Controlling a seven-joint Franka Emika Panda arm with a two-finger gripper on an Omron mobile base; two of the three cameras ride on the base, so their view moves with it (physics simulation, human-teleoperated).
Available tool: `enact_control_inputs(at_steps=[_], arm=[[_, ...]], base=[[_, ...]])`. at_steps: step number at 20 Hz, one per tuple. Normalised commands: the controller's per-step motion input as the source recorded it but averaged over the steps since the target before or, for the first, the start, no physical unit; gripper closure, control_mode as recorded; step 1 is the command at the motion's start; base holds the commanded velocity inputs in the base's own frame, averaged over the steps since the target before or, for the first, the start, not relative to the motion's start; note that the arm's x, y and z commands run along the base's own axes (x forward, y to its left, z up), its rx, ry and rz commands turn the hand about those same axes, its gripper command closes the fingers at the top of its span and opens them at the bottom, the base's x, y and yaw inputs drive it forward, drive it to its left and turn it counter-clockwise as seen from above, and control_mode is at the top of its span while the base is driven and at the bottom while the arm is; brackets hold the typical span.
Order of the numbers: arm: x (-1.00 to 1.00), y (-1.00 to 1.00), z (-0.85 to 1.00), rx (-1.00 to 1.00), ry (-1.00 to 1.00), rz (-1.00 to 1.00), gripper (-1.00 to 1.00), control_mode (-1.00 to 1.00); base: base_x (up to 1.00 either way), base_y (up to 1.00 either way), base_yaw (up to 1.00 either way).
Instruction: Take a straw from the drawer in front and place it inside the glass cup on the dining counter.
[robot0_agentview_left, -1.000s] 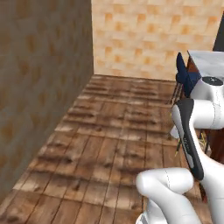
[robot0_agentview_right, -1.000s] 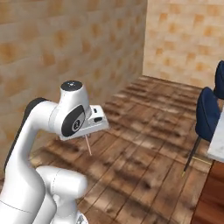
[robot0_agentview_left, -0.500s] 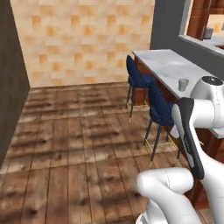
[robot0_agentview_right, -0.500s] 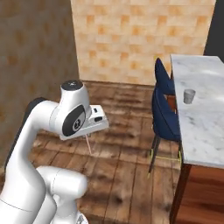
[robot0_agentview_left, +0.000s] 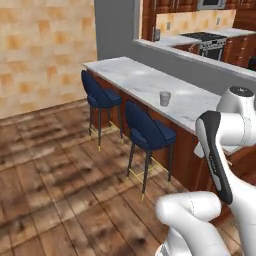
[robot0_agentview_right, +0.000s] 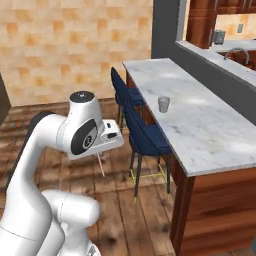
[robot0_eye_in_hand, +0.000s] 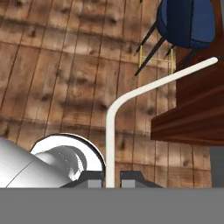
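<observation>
Gripper (robot0_eye_in_hand: 110, 178) clamped on the straw (robot0_eye_in_hand: 111, 144); in the hand view it rises from between the tips and bends right. The glass cup (robot0_agentview_right: 163, 104) stands upright on the dining counter (robot0_agentview_right: 210, 130), well apart from the gripper; two blue stools (robot0_agentview_right: 146, 140) alongside.

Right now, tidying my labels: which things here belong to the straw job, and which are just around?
Job: straw, shut in the gripper; glass cup; dining counter.

Just around: two blue stools; stove; sink tap.
</observation>
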Motion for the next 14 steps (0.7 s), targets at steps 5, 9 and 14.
enact_control_inputs(at_steps=[5, 9, 14], arm=[[0.0, 0.0, 0.0, 0.0, 0.0, 0.0, 1.0, 1.0], [0.0, 0.0, 0.0, 0.0, 0.0, 0.0, 1.0, 1.0], [0.0, 0.0, 0.0, 0.0, 0.0, 0.0, 1.0, 1.0]], base=[[0.22, 0.51, -0.67], [0.01, 0.6, -0.6], [0.0, 0.83, -0.51]])
